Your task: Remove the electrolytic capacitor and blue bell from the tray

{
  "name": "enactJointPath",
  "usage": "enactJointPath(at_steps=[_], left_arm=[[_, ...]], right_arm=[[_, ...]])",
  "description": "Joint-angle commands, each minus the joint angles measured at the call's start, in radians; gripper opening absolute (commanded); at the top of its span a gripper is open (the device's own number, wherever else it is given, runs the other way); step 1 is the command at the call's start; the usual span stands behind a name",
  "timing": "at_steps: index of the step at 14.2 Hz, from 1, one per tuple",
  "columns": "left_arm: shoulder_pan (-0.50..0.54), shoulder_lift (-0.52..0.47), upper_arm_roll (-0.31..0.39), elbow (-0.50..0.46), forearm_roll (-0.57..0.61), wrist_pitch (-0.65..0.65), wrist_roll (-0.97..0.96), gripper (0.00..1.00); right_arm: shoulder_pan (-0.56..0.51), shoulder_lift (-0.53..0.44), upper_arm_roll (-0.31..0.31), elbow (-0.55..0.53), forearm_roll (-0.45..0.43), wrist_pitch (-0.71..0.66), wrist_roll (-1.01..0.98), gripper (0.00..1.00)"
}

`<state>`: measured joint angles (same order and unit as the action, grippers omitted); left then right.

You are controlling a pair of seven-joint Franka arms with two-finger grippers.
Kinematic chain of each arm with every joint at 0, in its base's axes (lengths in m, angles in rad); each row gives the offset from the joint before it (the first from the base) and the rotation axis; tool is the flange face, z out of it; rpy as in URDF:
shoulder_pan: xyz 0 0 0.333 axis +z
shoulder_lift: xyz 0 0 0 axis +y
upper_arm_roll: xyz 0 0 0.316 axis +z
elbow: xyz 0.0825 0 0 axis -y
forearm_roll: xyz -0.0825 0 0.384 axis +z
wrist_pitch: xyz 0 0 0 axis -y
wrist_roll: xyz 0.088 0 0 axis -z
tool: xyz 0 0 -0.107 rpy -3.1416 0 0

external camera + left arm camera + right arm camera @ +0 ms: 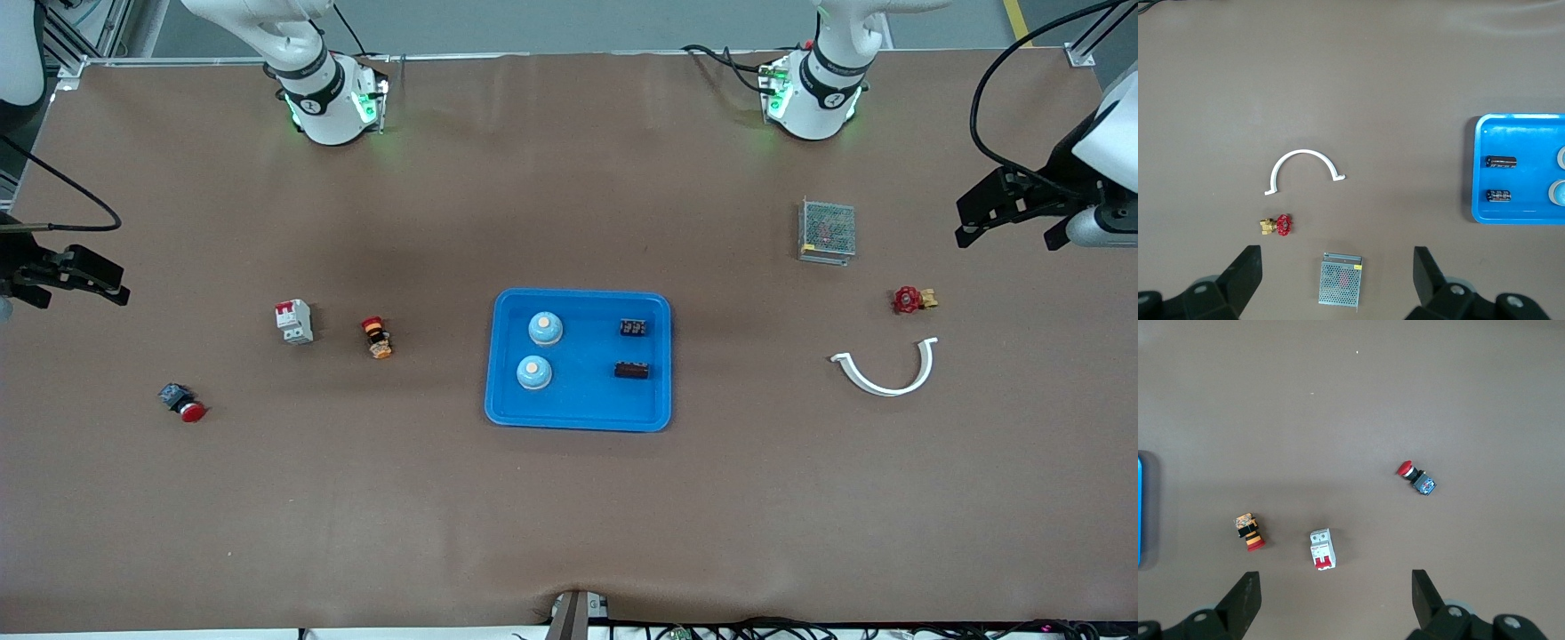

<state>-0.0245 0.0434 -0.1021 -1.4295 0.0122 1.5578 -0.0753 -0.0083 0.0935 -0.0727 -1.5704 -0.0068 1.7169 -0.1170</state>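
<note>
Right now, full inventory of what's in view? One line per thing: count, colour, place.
bright blue shallow plastic tray: 1, blue, table centre.
pale blue dome bells: 2, in tray, toward the right arm's end; second nearer the camera.
black cylindrical capacitors: 2, in tray, toward the left arm's end; second nearer the camera.
white circuit breaker with red switch: 1, toward the right arm's end.
red-capped orange-and-black push button: 1, between breaker and tray.
red mushroom button on blue-grey block: 1, nearest the right arm's end.
metal mesh power supply box: 1, grey, toward the left arm's end.
red-handled brass valve: 1, nearer the camera than the box.
white curved plastic clip: 1, nearer than the valve.
left tool: open, over the box, waiting.
right tool: open, over the breaker, waiting.
</note>
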Motion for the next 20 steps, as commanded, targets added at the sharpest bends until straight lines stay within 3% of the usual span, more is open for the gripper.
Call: enactJointPath(at_steps=[1, 5, 7, 9, 12, 17, 20], left_arm=[[-0.002, 0.0, -0.001, -0.002, -0.009, 0.016, -0.011, 1.0], [0.008, 0.019, 0.001, -0.003, -0.006, 0.018, -0.011, 1.0], [0.014, 0.053, 0.002, -0.008, -0.018, 0.015, -0.053, 1.0], [0.015, 0.075, 0.002, -0.043, -0.053, 0.008, -0.276, 1.0], [0.003, 0.066, -0.005, -0.17, -0.093, 0.051, -0.554, 1.0], [-0.014, 0.09, -0.097, -0.299, -0.133, 0.301, -1.276, 1.0], [-0.066, 0.148, -0.125, -0.305, -0.089, 0.392, -1.627, 1.0]], right_arm=[[0.005, 0.002, 0.005, 0.001, 0.005, -0.007, 0.007, 1.0], [0.004, 0.023, 0.005, 0.006, 0.024, 0.003, 0.005, 1.0], [0.022, 0.055, 0.005, 0.006, 0.126, 0.007, 0.003, 1.0], [0.08, 0.097, 0.005, 0.006, 0.151, 0.044, 0.023, 1.0], [0.186, 0.138, 0.005, 0.004, 0.151, 0.105, 0.182, 1.0], [0.339, 0.221, 0.005, 0.001, 0.159, 0.209, 0.344, 1.0], [0.425, 0.274, 0.005, 0.004, 0.156, 0.265, 0.459, 1.0]])
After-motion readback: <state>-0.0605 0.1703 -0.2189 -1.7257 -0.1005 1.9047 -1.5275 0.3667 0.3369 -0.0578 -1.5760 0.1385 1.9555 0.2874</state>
